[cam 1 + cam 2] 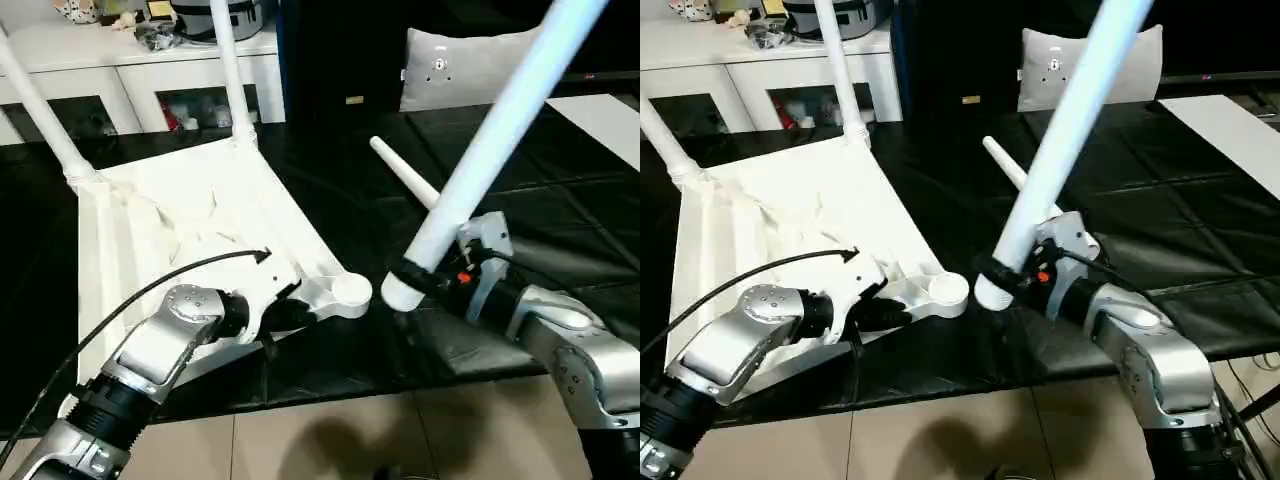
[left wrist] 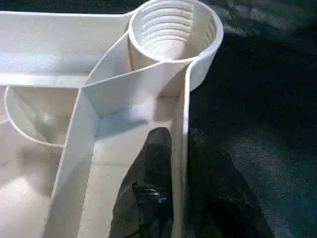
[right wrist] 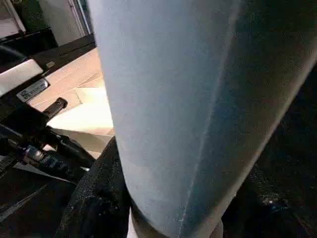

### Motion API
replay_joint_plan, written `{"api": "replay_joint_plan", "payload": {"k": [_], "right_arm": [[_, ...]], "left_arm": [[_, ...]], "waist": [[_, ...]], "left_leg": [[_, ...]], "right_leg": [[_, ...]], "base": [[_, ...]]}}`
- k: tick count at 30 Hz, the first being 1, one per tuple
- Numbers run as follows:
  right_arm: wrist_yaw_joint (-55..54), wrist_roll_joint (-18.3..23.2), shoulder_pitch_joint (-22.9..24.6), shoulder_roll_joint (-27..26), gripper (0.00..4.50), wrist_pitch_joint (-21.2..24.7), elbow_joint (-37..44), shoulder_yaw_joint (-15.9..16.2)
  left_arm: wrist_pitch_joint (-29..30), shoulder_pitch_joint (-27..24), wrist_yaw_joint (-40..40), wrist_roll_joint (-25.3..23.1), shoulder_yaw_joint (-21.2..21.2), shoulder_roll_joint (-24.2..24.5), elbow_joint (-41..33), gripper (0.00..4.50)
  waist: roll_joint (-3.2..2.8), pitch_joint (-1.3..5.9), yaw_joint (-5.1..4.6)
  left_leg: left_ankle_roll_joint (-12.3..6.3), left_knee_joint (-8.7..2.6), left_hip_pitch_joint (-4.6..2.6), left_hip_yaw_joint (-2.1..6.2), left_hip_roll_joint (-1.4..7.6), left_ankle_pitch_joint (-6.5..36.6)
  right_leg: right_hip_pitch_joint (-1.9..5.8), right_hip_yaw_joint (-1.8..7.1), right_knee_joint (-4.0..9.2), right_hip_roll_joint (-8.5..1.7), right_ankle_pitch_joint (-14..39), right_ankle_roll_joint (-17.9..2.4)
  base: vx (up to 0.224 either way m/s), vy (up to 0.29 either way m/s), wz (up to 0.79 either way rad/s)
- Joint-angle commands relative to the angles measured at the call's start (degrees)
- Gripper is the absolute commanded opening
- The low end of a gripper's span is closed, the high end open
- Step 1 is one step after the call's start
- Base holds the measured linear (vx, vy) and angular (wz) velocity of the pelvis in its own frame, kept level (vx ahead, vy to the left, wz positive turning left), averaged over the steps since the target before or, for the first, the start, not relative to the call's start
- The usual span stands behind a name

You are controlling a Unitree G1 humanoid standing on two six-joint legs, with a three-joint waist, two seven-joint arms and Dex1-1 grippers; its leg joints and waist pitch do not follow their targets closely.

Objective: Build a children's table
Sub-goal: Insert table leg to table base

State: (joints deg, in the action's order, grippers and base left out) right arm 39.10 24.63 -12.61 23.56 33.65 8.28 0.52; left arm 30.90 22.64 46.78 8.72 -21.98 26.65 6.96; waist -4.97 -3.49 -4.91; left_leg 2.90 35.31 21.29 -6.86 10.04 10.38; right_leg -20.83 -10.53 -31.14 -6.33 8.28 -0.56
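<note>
The white table top lies upside down on the black work surface, ribs up. Two white legs stand in its far corners. My left gripper is shut on the top's side wall, just short of the near corner socket, which holds nothing. My right gripper is shut on a third leg near its thick end. That leg tilts up and to the right, and its thick end hangs just right of the socket. A fourth leg lies loose behind it.
The black work surface ends close in front of my arms, with tiled floor below. Behind it stands a white glass-doored cabinet. A grey cushion and a white board are at the back right. A black cable runs over my left forearm.
</note>
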Motion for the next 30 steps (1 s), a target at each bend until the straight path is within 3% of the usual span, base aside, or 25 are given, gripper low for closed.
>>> {"api": "replay_joint_plan", "payload": {"k": [1,6,10,11,12,13,14,15,16,17,18,19,20,21,22,23,24,25,26,30], "right_arm": [[0.47,0.22,-0.95,0.45,1.90,0.46,0.26,0.31],[0.93,0.16,-1.17,0.88,1.90,0.53,0.07,0.81],[1.14,0.13,-1.33,0.77,1.90,0.23,-0.14,0.54],[1.11,0.18,-1.41,0.68,1.90,0.20,-0.18,0.42],[0.85,0.24,-1.72,0.36,1.90,-0.09,-0.42,0.11],[0.56,0.26,-2.13,0.04,1.90,-0.44,-0.78,-0.22],[0.36,0.27,-2.42,-0.18,1.90,-0.69,-1.04,-0.45],[0.19,0.29,-2.70,-0.39,1.90,-0.87,-1.30,-0.61],[0.15,0.29,-2.91,-0.46,1.90,-0.94,-1.51,-0.66],[0.15,0.26,-3.00,-0.48,1.90,-1.04,-1.61,-0.65],[0.16,0.24,-3.19,-0.57,1.90,-1.26,-1.81,-0.66],[0.12,0.30,-3.21,-0.65,1.90,-1.29,-1.80,-0.69],[0.05,0.36,-3.19,-0.73,1.90,-1.30,-1.72,-0.72],[0.04,0.37,-3.19,-0.75,1.90,-1.29,-1.69,-0.72],[-0.09,0.39,-3.11,-0.86,1.90,-1.22,-1.52,-0.73],[-0.10,0.44,-3.03,-0.87,1.90,-1.14,-1.40,-0.80],[-0.09,0.45,-2.99,-0.90,1.90,-1.08,-1.34,-0.87],[-0.08,0.48,-2.94,-0.91,1.90,-1.03,-1.26,-0.93],[-0.09,0.47,-2.87,-0.91,1.90,-0.99,-1.20,-0.96],[0.06,0.37,-2.75,-0.66,1.90,-1.16,-1.53,-0.97]], "left_arm": [[1.39,-0.32,-0.26,-1.82,0.28,2.10,-0.50,0.29],[1.76,-0.50,0.38,-3.60,-1.03,3.62,-1.20,0.00],[-2.12,-0.35,0.94,-3.67,-0.56,3.32,-0.49,0.00],[-3.02,-0.30,1.06,-3.46,-0.28,3.09,-0.31,0.00],[-5.94,0.06,1.31,-3.10,0.20,2.44,0.40,0.00],[-9.71,0.58,2.09,-2.90,0.32,1.87,1.28,0.00],[-12.37,0.94,2.65,-2.76,0.38,1.48,1.90,0.00],[-17.38,1.39,4.87,-2.42,-0.02,1.04,2.64,0.00],[-20.14,1.69,6.29,-2.25,-0.33,0.82,3.07,0.00],[-21.18,1.96,6.80,-2.34,-0.55,0.66,3.37,0.00],[-24.34,2.75,9.00,-2.25,-1.28,0.10,4.27,0.00],[-24.69,3.11,9.78,-2.03,-1.50,-0.34,4.51,0.00],[-25.70,3.39,10.78,-1.56,-1.64,-0.90,4.62,0.00],[-25.89,3.45,11.00,-1.42,-1.67,-1.04,4.62,0.00],[-26.71,3.89,12.19,-0.42,-1.70,-2.21,4.67,0.00],[-27.20,4.10,12.59,-0.31,-1.78,-2.42,5.05,0.00],[-27.76,4.27,12.84,-0.35,-1.82,-2.53,5.62,0.00],[-28.30,4.42,13.19,-0.59,-1.98,-2.41,6.28,0.00],[-28.97,4.59,13.18,-1.20,-2.19,-2.16,7.11,0.00],[-32.21,6.04,10.94,-6.02,-1.86,-1.46,13.65,0.00]], "waist": [[0.65,2.72,-0.16],[0.58,2.41,-1.07],[0.57,2.08,-1.99],[0.28,1.97,-1.99],[0.12,1.85,-1.83],[0.02,1.65,-0.74],[-0.65,1.90,1.85],[0.93,1.71,1.40],[4.63,1.97,2.85],[4.10,1.62,2.54],[4.04,1.94,3.18],[2.94,3.01,5.90],[2.96,3.92,6.05],[2.19,4.49,6.45],[1.47,4.29,6.59],[2.04,3.88,6.72],[2.06,3.66,7.20],[2.37,3.42,7.45],[2.33,3.58,8.03],[2.37,3.60,8.31]], "left_leg": [[1.74,-4.56,-0.87,1.74,1.80,36.27],[2.31,-4.98,-0.68,2.24,1.95,39.01],[2.65,-4.97,-0.89,2.38,1.86,41.35],[2.98,-5.64,-0.63,2.68,2.33,43.41],[3.20,-6.41,-0.18,2.91,2.81,45.13],[3.56,-8.99,1.33,3.29,4.17,49.06],[4.63,-11.92,2.60,2.45,5.30,51.50],[3.67,-11.58,2.26,2.38,5.29,50.48],[3.29,-1.45,-3.96,-0.48,-1.06,34.14],[-0.15,7.55,-5.48,-0.39,-4.29,15.07],[-1.26,5.63,-0.77,0.71,-3.53,10.71],[-2.03,-0.77,0.98,1.38,-0.11,9.62],[-2.35,-2.21,-1.57,0.83,0.58,10.30],[-2.62,-2.68,-2.09,0.71,1.39,7.94],[-4.11,-3.28,-1.59,0.50,2.42,5.20],[-4.95,-3.74,-0.91,0.20,2.37,8.61],[-4.53,-3.75,-1.60,-0.20,2.30,12.09],[-3.64,-3.61,-1.91,-0.83,1.50,15.51],[-3.26,-3.90,-1.56,-1.08,1.81,14.19],[-2.50,-4.18,-0.63,-1.15,2.17,12.03]], "right_leg": [[1.41,1.11,5.82,-3.43,40.71,1.27],[1.60,0.73,5.74,-3.26,41.67,1.94],[1.52,-0.33,6.22,-2.98,44.16,3.04],[2.08,-0.60,5.51,-2.76,43.10,3.02],[2.61,-0.34,4.45,-2.56,41.68,2.75],[4.05,1.42,0.32,-1.89,36.87,1.48],[5.51,4.59,-6.89,-1.23,26.70,-1.45],[4.67,6.30,-6.81,-1.39,25.55,-1.07],[-4.01,5.36,6.07,-2.65,53.35,3.62],[-6.87,6.69,9.03,-6.20,66.65,2.81],[-1.39,8.36,6.86,-7.61,63.55,2.67],[1.70,8.24,3.63,-6.03,49.42,1.40],[-0.74,6.83,2.05,-1.86,34.72,-0.96],[-0.37,7.26,1.07,-2.01,24.59,-4.24],[-0.25,7.65,0.05,-1.73,11.23,-10.04],[0.38,7.65,0.43,-1.72,12.41,-11.56],[-0.25,7.79,1.10,-1.87,16.66,-11.68],[-0.36,7.91,2.02,-2.16,23.30,-11.04],[-0.07,8.02,1.98,-2.34,24.52,-10.32],[0.36,8.02,1.50,-2.31,22.28,-8.68]], "base": [[0.000,0.000,0.00],[0.000,0.000,0.00],[0.000,0.000,0.00],[0.000,0.000,0.00],[0.000,0.000,0.00],[0.000,0.000,0.00],[-0.059,-0.043,0.12],[-0.024,-0.082,0.17],[-0.024,-0.082,0.17],[-0.001,-0.084,0.00],[0.085,-0.013,-0.20],[0.085,-0.013,-0.20],[0.090,-0.022,0.11],[-0.004,-0.046,0.33],[-0.004,-0.046,0.33],[0.000,0.000,0.00],[0.000,0.000,0.00],[0.000,0.000,0.00],[0.000,0.000,0.00],[0.000,0.000,0.00]]}}
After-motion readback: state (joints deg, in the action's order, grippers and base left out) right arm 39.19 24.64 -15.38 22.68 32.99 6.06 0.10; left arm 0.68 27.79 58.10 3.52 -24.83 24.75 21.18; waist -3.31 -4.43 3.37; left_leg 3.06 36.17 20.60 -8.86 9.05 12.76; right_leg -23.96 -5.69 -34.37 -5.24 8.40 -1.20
